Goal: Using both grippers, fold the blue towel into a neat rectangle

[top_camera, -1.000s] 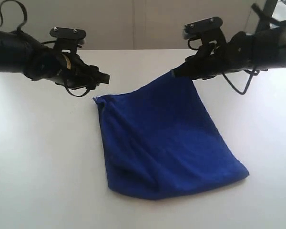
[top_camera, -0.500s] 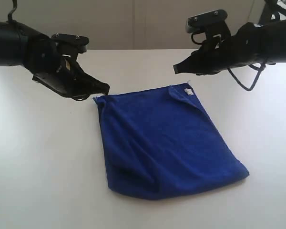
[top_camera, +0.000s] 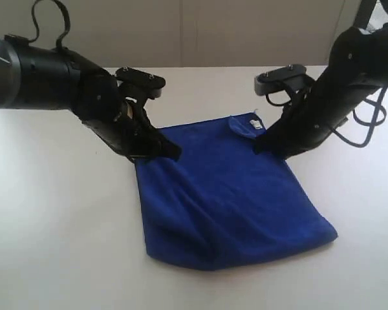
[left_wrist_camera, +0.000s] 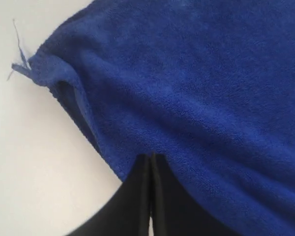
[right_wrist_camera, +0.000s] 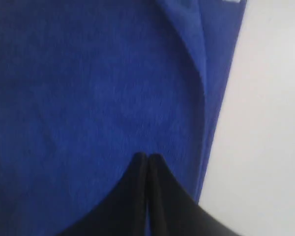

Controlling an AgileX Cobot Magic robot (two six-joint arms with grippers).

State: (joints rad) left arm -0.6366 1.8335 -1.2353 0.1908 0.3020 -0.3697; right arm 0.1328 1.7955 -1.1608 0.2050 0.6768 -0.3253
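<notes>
The blue towel (top_camera: 226, 194) lies folded and a little rumpled on the white table (top_camera: 52, 213), with a small white tag (top_camera: 255, 124) at its far right corner. My left gripper (top_camera: 174, 155) is shut, its tips low over the towel's far left edge. In the left wrist view its fingertips (left_wrist_camera: 151, 156) meet over the blue towel (left_wrist_camera: 211, 73) with no cloth between them. My right gripper (top_camera: 258, 148) is shut too, above the far right edge. Its tips (right_wrist_camera: 147, 157) are pressed together above the blue towel (right_wrist_camera: 88, 73), gripping nothing.
A frayed thread (left_wrist_camera: 19, 54) sticks out from the towel's far left corner. A loose upper layer (right_wrist_camera: 187, 39) folds over near the right edge. Bare white table surrounds the towel on all sides, and a pale wall (top_camera: 194, 32) runs behind.
The right gripper let go of the raised corner, which dropped flat. Both arms moved toward the towel's near side, still above it, and both grippers closed.
</notes>
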